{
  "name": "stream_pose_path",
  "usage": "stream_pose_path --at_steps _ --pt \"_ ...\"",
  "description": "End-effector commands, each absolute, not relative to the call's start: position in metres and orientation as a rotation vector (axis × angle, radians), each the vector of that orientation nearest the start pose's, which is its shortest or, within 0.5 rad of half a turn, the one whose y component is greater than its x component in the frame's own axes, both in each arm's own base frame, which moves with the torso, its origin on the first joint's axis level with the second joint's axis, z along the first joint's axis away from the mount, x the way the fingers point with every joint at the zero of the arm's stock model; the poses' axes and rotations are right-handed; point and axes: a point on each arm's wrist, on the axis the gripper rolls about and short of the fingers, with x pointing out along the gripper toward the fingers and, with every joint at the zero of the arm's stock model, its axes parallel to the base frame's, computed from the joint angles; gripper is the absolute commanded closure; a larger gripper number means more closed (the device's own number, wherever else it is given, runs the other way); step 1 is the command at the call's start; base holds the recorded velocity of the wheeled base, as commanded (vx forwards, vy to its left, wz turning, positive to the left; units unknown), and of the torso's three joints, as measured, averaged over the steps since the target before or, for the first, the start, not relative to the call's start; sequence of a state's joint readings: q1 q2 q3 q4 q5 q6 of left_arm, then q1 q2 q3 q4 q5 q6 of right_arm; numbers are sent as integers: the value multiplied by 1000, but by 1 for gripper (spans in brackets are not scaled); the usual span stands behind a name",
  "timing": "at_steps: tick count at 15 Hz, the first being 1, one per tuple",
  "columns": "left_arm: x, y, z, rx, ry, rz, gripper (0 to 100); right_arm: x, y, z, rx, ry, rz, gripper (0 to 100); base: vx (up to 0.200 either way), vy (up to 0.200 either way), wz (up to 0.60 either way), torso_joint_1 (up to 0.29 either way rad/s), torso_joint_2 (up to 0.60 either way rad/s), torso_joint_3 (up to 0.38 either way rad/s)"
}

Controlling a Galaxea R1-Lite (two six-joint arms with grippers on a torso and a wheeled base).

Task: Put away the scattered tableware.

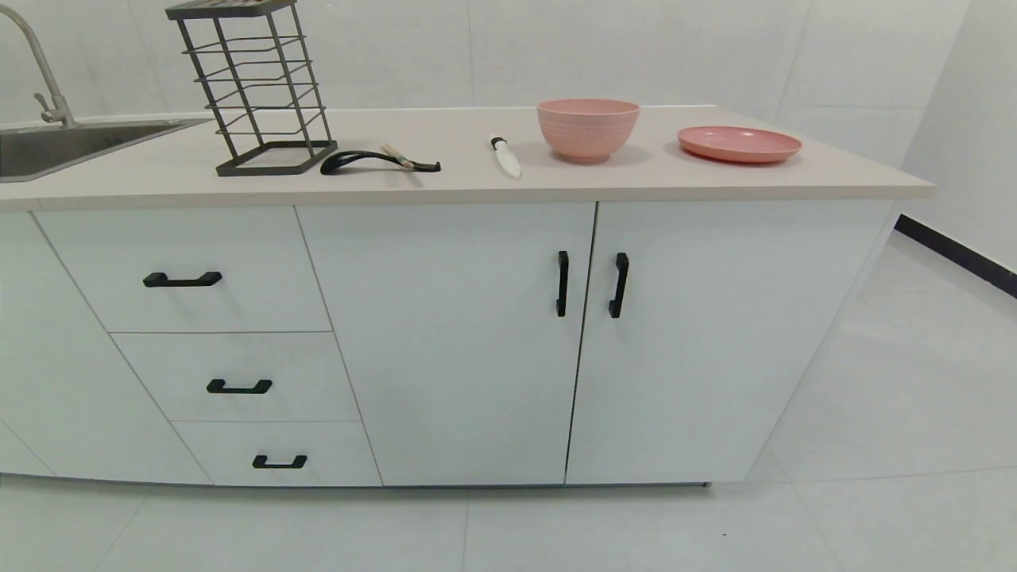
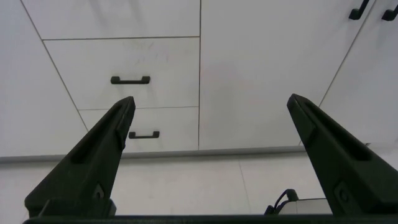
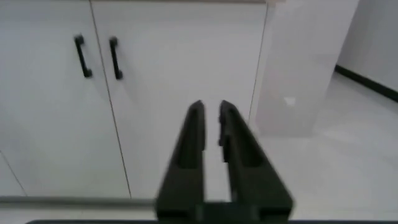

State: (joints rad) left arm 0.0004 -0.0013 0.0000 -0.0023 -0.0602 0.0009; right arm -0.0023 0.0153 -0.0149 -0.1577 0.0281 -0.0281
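Head view presents the beige countertop with the black wire rack standing upright on it; all positions below are referenced to this rack.

**Placement and probable reason**
- The black plastic ladle lies on its side just beside the rack base, on the side away from the steel sink. A short pale-handled utensil lies against the ladle handle; its type cannot be determined.
- The white-bladed knife lies flat farther from the rack. The pink round bowl stands upright beyond the knife. The pink flat plate rests farthest from the rack, well apart from it.
- The items lie loose in a row, none touching the rack. This is judged to be the scattered condition named in the task, with no item put away yet. The rack is the likely destination for the plate.

**Grippers**
- Left gripper: jaws spread wide, nothing between them. It hangs low, facing the white drawer fronts below the rack.
- Right gripper: fingers drawn nearly together with a thin gap, holding nothing. It faces the white cabinet doors, below counter level.
- Both arms are judged to be in a ready posture, clear of the counter.

**Appearance of the tableware**
- Bowl and plate share a matte pink finish. The bowl is deep with faint ribbing; the plate is shallow with a low rim.
- The knife has a dark collar at the handle end.
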Motion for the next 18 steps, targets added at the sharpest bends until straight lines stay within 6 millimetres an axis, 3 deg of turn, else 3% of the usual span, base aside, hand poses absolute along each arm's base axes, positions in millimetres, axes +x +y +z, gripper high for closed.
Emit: stream_pose_path --at_steps 1,2,4,7,9,12,18 --pt "-23 -1 76 2 -3 -60 0 -35 2 126 -55 -259 71 0 0 0 0 0 0 0" --pt "-23 -1 76 5 -3 -60 0 -40 5 142 -73 -285 147 0 0 0 0 0 0 0" --pt "-23 -1 76 2 -3 -61 0 -25 8 182 -99 -222 265 0 0 0 0 0 0 0" --pt "-23 -1 76 3 -3 -61 0 21 10 210 -136 -63 436 0 0 0 0 0 0 0" --pt "-23 -1 76 3 -3 -60 0 53 16 205 -146 53 600 0 0 0 0 0 0 0" --pt "-23 -1 76 2 -3 -61 0 84 44 188 -152 208 875 0 0 0 0 0 0 0" --pt "-23 -1 76 2 -3 -60 0 162 90 157 -169 357 993 0 0 0 0 0 0 0"
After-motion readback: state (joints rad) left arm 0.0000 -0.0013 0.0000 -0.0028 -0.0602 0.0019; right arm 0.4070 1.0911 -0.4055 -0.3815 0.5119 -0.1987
